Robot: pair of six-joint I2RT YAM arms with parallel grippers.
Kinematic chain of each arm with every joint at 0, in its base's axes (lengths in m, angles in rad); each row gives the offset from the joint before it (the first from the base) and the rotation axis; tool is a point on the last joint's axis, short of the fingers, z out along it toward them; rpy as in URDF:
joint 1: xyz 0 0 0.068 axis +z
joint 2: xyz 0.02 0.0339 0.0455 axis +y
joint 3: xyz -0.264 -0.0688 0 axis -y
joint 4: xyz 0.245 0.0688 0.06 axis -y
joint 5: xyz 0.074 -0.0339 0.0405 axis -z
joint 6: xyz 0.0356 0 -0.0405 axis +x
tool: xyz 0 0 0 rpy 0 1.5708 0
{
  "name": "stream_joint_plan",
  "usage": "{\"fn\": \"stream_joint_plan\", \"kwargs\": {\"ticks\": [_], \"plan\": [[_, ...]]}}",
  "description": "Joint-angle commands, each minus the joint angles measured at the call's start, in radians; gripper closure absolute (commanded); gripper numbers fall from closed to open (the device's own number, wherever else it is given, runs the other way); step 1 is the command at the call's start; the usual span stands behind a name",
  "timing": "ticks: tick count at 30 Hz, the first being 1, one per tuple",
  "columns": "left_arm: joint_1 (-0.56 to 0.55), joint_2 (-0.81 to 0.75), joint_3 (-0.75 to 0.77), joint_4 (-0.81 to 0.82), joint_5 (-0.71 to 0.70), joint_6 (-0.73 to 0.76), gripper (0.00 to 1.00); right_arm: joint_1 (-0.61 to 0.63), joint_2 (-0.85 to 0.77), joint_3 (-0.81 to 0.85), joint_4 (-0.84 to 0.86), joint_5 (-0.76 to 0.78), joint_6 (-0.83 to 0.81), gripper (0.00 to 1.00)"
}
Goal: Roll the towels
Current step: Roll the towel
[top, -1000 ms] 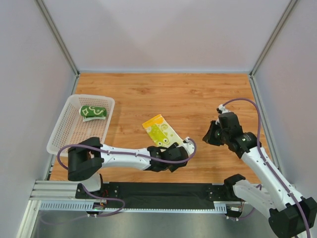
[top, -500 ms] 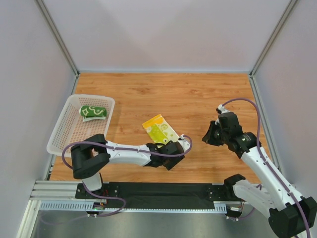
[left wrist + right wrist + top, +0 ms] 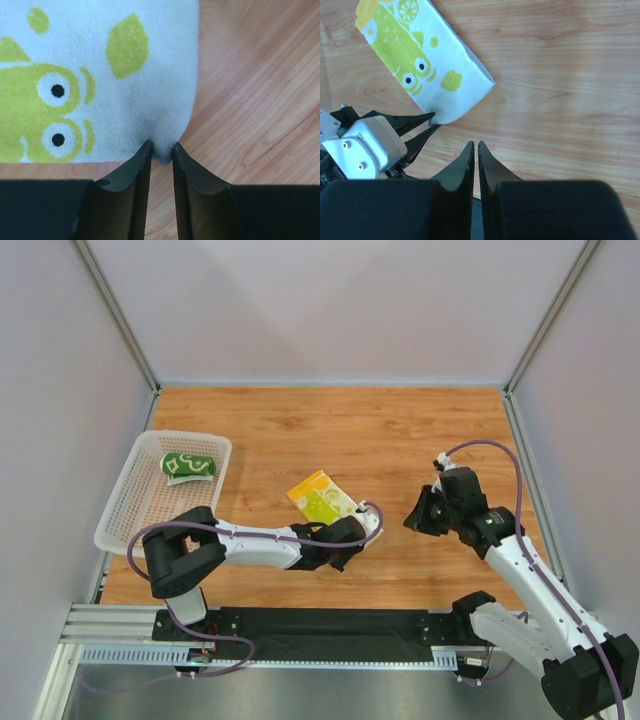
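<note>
A folded white towel (image 3: 322, 501) with yellow-green frog print lies flat on the wooden table. My left gripper (image 3: 349, 530) is shut on its near corner; the left wrist view shows the towel (image 3: 100, 75) pinched between the fingertips (image 3: 142, 155). The right wrist view shows the same towel (image 3: 425, 65) and the left gripper (image 3: 427, 122) at its corner. My right gripper (image 3: 412, 517) is shut and empty, hovering to the right of the towel. A rolled green towel (image 3: 187, 465) lies in the white basket (image 3: 130, 508).
The white basket stands at the table's left edge. Grey walls enclose the table on three sides. The black rail (image 3: 320, 625) with the arm bases runs along the near edge.
My left gripper has moved down to the towel's near corner and closed on it. The right gripper has shifted slightly left.
</note>
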Motion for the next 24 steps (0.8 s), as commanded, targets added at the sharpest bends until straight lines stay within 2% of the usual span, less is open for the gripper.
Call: {"fn": "stream_joint_plan", "kwargs": {"ticks": [1, 2, 4, 6, 7, 11, 16, 24], "plan": [[0.012, 0.037, -0.05, -0.016, 0.061, -0.03, 0.71, -0.004, 0.016, -0.048, 0.072, -0.082, 0.035, 0.92], [0.016, 0.029, -0.054, -0.011, 0.065, -0.034, 0.74, -0.004, 0.025, -0.067, 0.091, -0.101, 0.046, 0.9], [0.018, 0.019, -0.065, -0.002, 0.072, -0.047, 0.81, -0.004, 0.062, -0.113, 0.16, -0.159, 0.08, 0.76], [0.02, 0.005, -0.07, -0.005, 0.075, -0.057, 0.9, -0.004, 0.11, -0.144, 0.248, -0.223, 0.115, 0.68], [0.021, -0.001, -0.07, -0.006, 0.078, -0.06, 0.91, -0.004, 0.127, -0.157, 0.275, -0.243, 0.124, 0.66], [0.026, -0.037, -0.073, -0.013, 0.095, -0.071, 0.92, -0.004, 0.212, -0.199, 0.412, -0.317, 0.17, 0.64], [0.03, -0.072, -0.07, -0.022, 0.1, -0.074, 0.92, -0.004, 0.296, -0.202, 0.463, -0.311, 0.187, 0.62], [0.038, -0.123, -0.071, -0.048, 0.1, -0.076, 0.92, -0.005, 0.388, -0.213, 0.497, -0.29, 0.182, 0.45]]}}
